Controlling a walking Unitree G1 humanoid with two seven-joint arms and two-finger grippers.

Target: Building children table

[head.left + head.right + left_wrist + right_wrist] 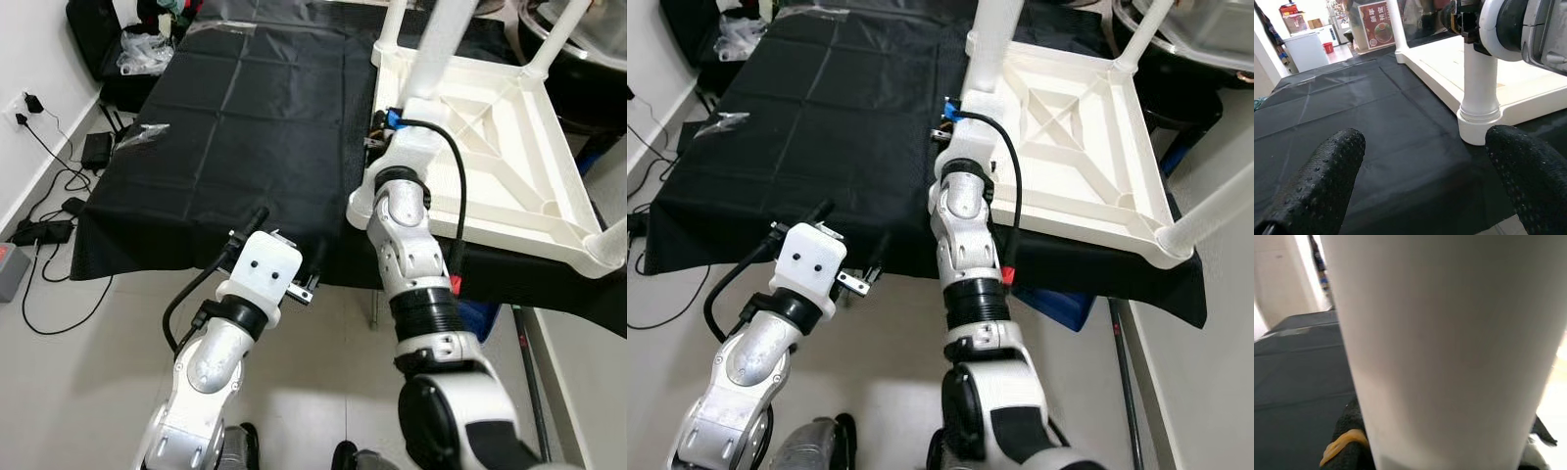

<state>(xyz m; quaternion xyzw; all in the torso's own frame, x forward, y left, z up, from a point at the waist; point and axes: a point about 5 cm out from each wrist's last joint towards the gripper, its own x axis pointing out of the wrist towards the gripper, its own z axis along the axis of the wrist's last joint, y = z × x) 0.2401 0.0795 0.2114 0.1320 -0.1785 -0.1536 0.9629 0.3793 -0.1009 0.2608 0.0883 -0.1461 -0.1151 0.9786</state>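
Left hand (1422, 186): two black, dotted fingers (1322, 181) spread wide apart, nothing between them.
Surface (1376, 122): draped in creased black cloth, running ahead of the fingers.
Table leg (1480, 85): white, upright, seated in a corner socket of the white tabletop (1459, 63) lying on the cloth.
Right arm (1518, 24): at the leg's lower part.
Background: white cabinet (1305, 49), red poster (1378, 24).

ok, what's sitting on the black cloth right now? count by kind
Tabletop, white, upside down: 1
Legs, white, one at each corner (near left, far left, far right, near right): 4
Clear plastic wrapper: 1
Total: 6
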